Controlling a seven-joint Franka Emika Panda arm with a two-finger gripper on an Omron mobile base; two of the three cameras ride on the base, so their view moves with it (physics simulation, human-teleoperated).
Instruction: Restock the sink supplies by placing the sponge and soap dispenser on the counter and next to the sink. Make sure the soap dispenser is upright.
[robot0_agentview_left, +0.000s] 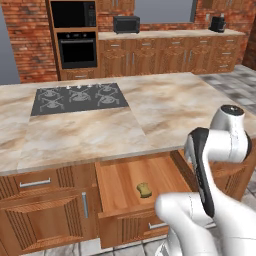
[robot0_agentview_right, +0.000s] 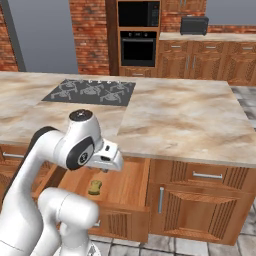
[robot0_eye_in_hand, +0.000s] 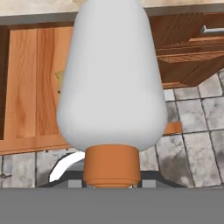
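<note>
Hand view is mostly one soap dispenser (robot0_eye_in_hand: 111, 87), a pale white-grey bottle seen upside-down-ish with its orange-brown pump end (robot0_eye_in_hand: 112, 165) nearest the camera, sitting right at the gripper. The fingertips are covered by it, so honestly can't tell how wide the claw is, or whether it's clamped on the bottle at all. No label or writing on the bottle that I can read.

Just behind it: one open drawer (robot0_agentview_left: 131, 179) in the island, with one sponge (robot0_agentview_left: 145, 189) lying flat on the drawer floor, yellow-olive, pinched middle. Same sponge from the right base view (robot0_agentview_right: 94, 187), under the arm's wrist.

Above the drawer is the marbled island top (robot0_agentview_left: 165, 112) with one black hob (robot0_agentview_left: 79, 97), several burner grates. Far wall: one built-in oven (robot0_agentview_left: 77, 49) with a microwave (robot0_agentview_left: 73, 13) above, one toaster oven (robot0_agentview_left: 126, 24), one dark coffee machine (robot0_agentview_left: 217, 23). No readable brands anywhere.
</note>
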